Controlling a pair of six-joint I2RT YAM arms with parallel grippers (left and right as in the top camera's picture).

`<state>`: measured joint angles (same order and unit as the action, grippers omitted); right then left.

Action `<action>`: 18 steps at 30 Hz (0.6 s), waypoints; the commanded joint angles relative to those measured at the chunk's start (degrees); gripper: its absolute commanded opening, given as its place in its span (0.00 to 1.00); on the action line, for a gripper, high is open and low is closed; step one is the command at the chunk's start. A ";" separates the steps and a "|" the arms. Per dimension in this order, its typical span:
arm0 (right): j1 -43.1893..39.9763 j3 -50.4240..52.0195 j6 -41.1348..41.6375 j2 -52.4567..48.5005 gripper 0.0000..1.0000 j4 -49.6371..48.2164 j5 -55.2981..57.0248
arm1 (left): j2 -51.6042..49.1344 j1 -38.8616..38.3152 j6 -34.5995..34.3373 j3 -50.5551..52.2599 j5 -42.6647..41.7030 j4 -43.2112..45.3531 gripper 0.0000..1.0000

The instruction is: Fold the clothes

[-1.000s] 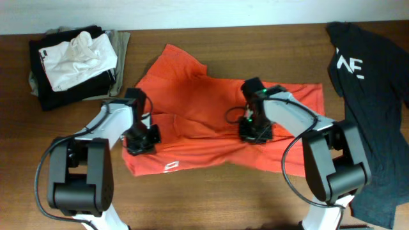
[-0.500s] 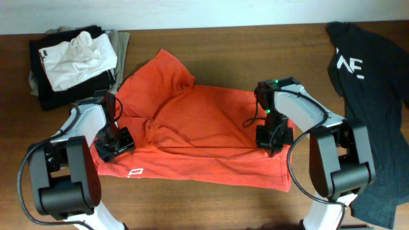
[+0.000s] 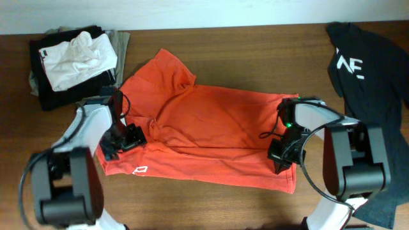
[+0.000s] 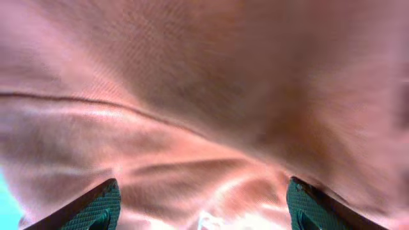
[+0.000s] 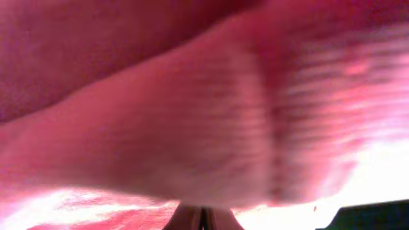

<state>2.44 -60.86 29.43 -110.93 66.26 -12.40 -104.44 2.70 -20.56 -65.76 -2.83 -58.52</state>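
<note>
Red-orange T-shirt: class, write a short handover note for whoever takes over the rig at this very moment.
Left gripper: open, fingers apart over the left edge of the red-orange T-shirt, holding nothing.
Right gripper: shut, pinching the shirt near its lower right corner.
Things: shirt partly spread out in the middle, wrinkled; black T-shirt lying loose at the right edge; folded pile at far left.
Done: shirt partly laid out.
Left: fold it, then the black one.
</note>
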 commanded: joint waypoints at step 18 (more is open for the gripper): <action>-13.73 -15.47 -4.79 12.31 0.99 13.27 13.92 | 12.00 -5.31 8.81 -10.95 -5.01 31.15 0.98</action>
<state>-12.49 -75.31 26.70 -99.09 79.35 1.65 -84.23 -2.50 -18.28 -68.49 -4.12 -27.75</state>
